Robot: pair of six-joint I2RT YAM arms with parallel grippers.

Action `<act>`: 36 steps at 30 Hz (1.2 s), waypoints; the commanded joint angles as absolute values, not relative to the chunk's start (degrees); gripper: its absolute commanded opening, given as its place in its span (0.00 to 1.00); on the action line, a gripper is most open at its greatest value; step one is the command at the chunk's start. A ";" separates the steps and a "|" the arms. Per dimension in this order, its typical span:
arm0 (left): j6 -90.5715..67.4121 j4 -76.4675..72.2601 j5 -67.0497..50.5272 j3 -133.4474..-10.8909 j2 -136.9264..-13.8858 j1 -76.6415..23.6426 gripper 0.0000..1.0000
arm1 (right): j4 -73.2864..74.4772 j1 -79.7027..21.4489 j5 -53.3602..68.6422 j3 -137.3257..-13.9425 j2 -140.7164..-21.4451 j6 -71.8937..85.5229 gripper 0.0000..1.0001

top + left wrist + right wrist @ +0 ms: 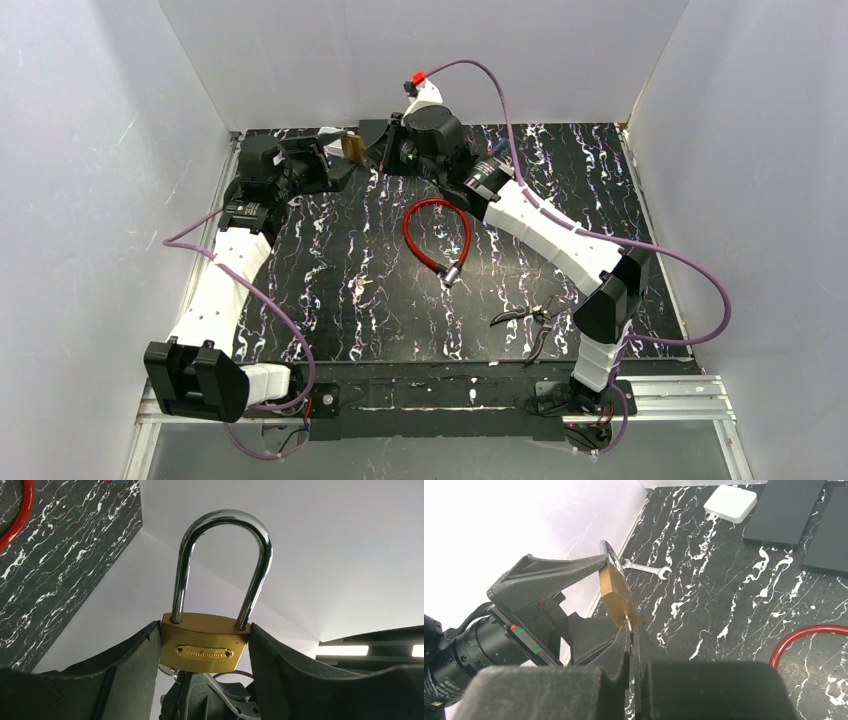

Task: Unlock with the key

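Note:
A brass padlock (205,647) with a long steel shackle (222,517) is held off the table at the back, and my left gripper (202,632) is shut on its body, one finger on each side. Both shackle legs sit in the body. From above, the padlock (353,147) hangs between the left gripper (330,160) and the right gripper (385,150). My right gripper (631,630) is shut on the key (627,623), whose blade is in the keyhole at the bottom of the padlock (616,592). Most of the key is hidden between the fingers.
A red cable loop (437,235) lies mid-table and pliers (530,320) lie near the right arm's base. A small wrench (646,569), a white box (730,503) and black slabs (784,510) sit near the back wall. White walls enclose three sides.

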State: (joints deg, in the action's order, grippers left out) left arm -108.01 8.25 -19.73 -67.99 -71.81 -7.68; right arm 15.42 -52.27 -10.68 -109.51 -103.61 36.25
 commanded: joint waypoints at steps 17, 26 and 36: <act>-106.37 -2.17 -29.88 -69.67 -68.30 -10.46 0.00 | 12.92 -50.54 2.00 -110.52 -107.40 47.24 0.01; -106.25 -2.23 -29.88 -69.81 -68.21 -10.46 0.00 | 12.03 -49.14 7.28 -110.68 -108.63 51.85 0.01; -105.69 -2.33 -29.62 -70.02 -68.30 -10.79 0.00 | 9.56 -48.27 11.52 -110.48 -109.12 56.25 0.01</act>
